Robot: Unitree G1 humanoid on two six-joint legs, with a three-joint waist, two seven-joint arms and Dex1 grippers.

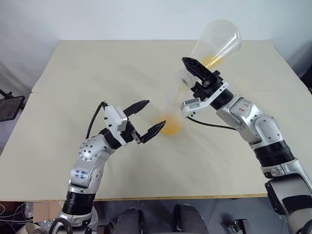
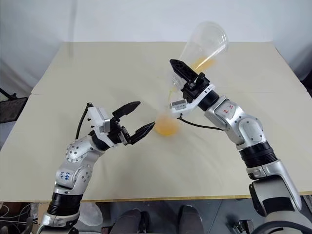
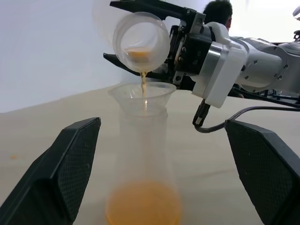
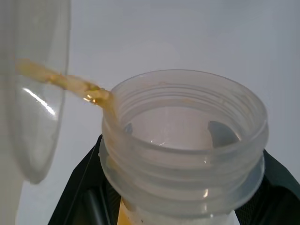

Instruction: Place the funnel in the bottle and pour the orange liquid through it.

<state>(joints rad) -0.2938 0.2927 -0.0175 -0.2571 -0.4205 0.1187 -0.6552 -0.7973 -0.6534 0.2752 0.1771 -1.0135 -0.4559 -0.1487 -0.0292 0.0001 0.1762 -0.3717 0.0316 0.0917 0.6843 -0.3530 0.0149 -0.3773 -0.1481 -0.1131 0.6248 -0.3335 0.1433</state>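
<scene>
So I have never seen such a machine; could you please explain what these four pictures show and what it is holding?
It is a humanoid robot with two arms, each ending in a two-fingered black gripper. Two pictures look down from its head; the other two look out from its wrists. On the beige table stands a slim clear conical bottle with a small clear plastic funnel in its neck. The right gripper holds a broader clear flask tilted, pouring translucent orange liquid through the funnel. The left gripper is open beside the bottle, not touching it.

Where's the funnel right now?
In the left wrist view, the funnel sits in the bottle neck, directly under the tilted flask mouth held by the right gripper.
</scene>
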